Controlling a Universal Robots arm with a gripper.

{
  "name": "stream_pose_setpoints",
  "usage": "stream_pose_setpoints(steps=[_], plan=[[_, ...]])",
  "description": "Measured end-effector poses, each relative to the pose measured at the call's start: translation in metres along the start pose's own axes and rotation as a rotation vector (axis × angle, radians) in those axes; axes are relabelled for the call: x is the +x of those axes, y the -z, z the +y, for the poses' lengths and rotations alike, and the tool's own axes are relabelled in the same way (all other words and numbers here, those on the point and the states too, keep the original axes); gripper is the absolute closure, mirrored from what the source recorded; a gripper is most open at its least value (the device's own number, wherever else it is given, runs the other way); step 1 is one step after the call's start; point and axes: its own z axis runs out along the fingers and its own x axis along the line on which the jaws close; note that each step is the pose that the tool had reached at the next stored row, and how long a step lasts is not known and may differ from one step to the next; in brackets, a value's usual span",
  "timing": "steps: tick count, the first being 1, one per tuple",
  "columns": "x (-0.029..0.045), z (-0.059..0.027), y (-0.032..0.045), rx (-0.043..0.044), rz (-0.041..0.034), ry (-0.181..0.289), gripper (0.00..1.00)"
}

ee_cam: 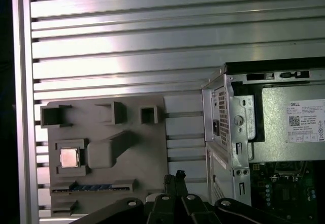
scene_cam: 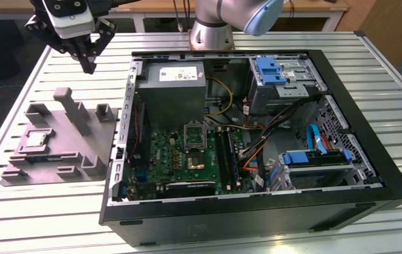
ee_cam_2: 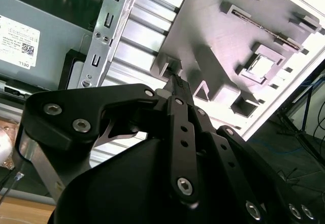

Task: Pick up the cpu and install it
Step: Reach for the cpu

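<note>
Ribbed metal slats make up the tabletop (scene_cam: 60, 222), and on it an open computer case (scene_cam: 370, 159) lies on its side with the panel off. This leaves the green circuit board (scene_cam: 176, 159) facing up, which I judge is meant to let the arm reach it from above. Near the middle of that board is the black square socket (scene_cam: 194, 159), with nothing seated in it as far as I can tell. A grey power-supply box (scene_cam: 176, 79) sits just beyond it. At the exterior view's left, beside the case, lies a grey tray (scene_cam: 53, 153) with upright blocks. The cpu (scene_cam: 35, 139) lies flat in a shallow square pocket of the tray, pale metal top upward. The pocket probably keeps it square and in a known spot for picking. In the first wrist view the cpu (ee_cam: 69, 158) shows as a bright square, untouched. The claw (scene_cam: 87, 67) hangs point-down above the tabletop near the tray's end, well apart from the cpu. Its fingers are pressed together with nothing between them, and in both wrist views the tips (ee_cam: 179, 177) (ee_cam_2: 175, 81) meet. The pickup is not yet begun.
</note>
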Motion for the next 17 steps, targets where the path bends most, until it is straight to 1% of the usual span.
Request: stream_pose_setpoints(steps=[17], plan=[[0.005, -0.0004, -0.0002, 0.0001, 0.0, 0.0, 0.89]])
